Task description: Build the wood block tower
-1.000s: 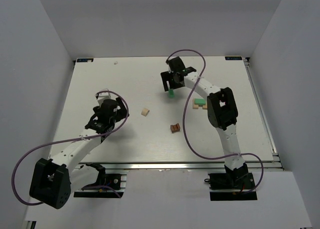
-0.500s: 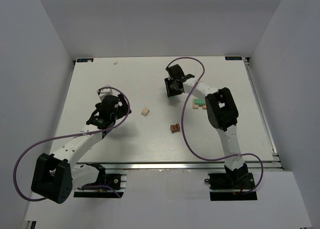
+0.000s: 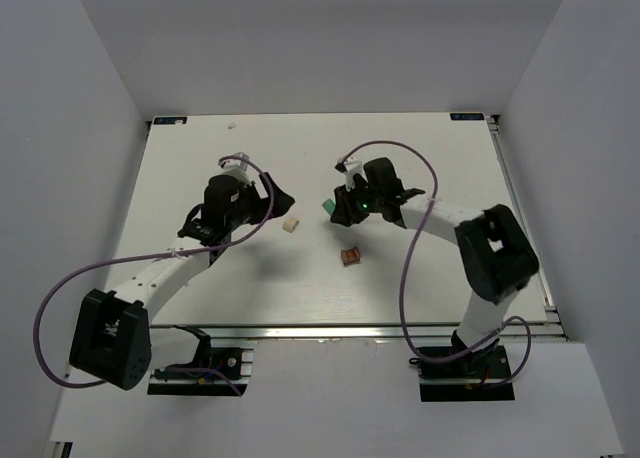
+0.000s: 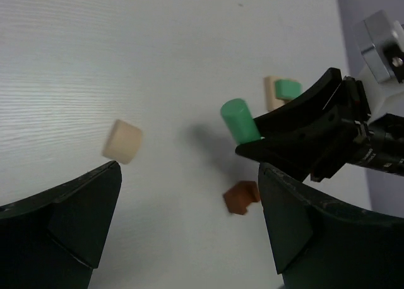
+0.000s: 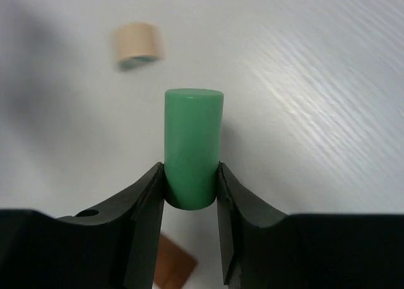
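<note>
Right gripper (image 5: 191, 175) is clenched on the green peg (image 5: 192, 144), pinching its lower end from both sides. Most of the peg sticks out past the fingertips. The peg's long axis runs in line with the fingers, so it points where the gripper points. In the top view that is leftward, and I judge it tipped rather than standing straight. It looks lifted off the table (image 3: 200, 158), about mid-table, touching nothing else.

Left gripper (image 3: 274, 200) is released, jaws wide, holding nothing. Tan block (image 3: 291, 224) lies just to its right and a touch nearer. From the left wrist it sits by one finger, not between the jaws. Brown block (image 3: 350, 256) is on the table on the near side of the peg, apart from the tan one.

Key relation: the started stack (image 4: 281, 91), a tan piece with a green piece against it, shows only from the left wrist, beyond the right gripper. In the top view the right arm covers it, so I read it as lying right of the peg. The right arm is the nearer one and has the peg.

My guess at the next move: bring the peg left to meet the open left gripper and hand it over. Risk: a low pinch on a round peg may let it swivel.
</note>
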